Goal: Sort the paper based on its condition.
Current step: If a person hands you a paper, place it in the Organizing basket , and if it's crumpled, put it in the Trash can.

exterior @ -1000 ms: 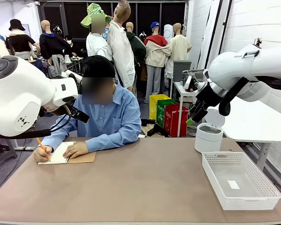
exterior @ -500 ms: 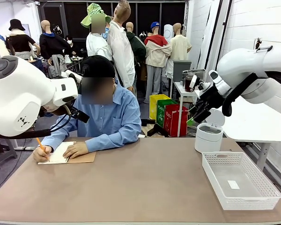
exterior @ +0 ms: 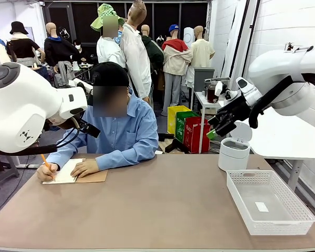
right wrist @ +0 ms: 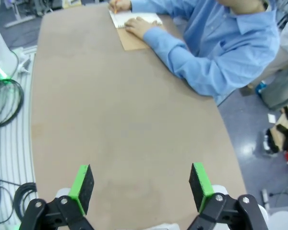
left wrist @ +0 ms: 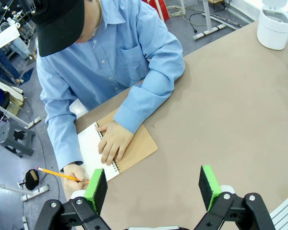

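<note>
The paper is out of view as loose sheets. A person in a blue shirt writes with an orange pencil (left wrist: 57, 173) on the white page of a spiral notebook (exterior: 68, 171) with a brown cover (left wrist: 134, 146), one hand (left wrist: 113, 143) flat on it. My left gripper (left wrist: 152, 187) hangs open above the table, near the notebook, with nothing between its green pads. My right gripper (exterior: 215, 129) is open and empty, held high above the white bin (exterior: 234, 153); in its wrist view the right gripper (right wrist: 140, 186) looks down on bare table, the notebook (right wrist: 129, 21) far off.
A white lidded bin (left wrist: 274, 26) stands at the table's far right. In front of it sits a white mesh basket (exterior: 291, 218) holding a tiny white tag (exterior: 261, 206). The brown table (exterior: 163, 210) lies bare across its middle.
My right arm has barely moved, but its gripper has tilted, fingers now pointing down-left. The left arm has not moved; the person keeps writing.
</note>
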Robot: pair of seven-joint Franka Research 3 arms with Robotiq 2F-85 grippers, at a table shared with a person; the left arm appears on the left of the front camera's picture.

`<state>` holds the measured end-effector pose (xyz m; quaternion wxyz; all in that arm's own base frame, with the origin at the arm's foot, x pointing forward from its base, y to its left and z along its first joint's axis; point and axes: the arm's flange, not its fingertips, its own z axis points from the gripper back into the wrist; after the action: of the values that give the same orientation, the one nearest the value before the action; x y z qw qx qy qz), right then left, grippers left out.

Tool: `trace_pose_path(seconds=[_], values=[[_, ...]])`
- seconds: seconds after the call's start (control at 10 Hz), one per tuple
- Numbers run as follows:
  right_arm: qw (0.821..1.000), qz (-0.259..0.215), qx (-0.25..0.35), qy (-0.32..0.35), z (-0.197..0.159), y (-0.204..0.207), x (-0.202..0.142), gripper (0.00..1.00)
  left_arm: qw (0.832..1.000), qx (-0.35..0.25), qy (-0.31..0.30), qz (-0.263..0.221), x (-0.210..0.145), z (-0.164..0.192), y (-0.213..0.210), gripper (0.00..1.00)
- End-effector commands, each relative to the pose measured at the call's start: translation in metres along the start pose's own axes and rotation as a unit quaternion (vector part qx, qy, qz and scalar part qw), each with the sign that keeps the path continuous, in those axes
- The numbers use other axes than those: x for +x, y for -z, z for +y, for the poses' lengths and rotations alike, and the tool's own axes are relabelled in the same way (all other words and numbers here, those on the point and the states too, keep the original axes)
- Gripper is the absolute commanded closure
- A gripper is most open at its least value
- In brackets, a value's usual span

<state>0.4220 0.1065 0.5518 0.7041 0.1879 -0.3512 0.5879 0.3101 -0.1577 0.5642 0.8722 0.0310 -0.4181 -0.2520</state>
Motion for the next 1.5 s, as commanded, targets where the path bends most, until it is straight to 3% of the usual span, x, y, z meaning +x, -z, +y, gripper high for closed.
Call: trace_pose_path(seconds=[0.0, 0.7, 1.4], values=[[1.0, -0.026, 0.006, -0.012, 0.0, 0.003, -0.007, 0.0, 1.0, 0.004, 0.007, -0.002, -0.001, 0.0, 0.001, 0.0], [0.996, -0.032, 0.0, 0.081, 0.005, 0.003, 0.015, 0.0, 1.0, 0.004, 0.007, -0.002, -0.001, 0.0, 0.001, 0.0], [0.997, -0.023, 0.004, 0.076, 0.005, 0.005, 0.012, 0.0, 1.0, 0.004, 0.007, -0.002, -0.001, 0.0, 0.001, 0.0]])
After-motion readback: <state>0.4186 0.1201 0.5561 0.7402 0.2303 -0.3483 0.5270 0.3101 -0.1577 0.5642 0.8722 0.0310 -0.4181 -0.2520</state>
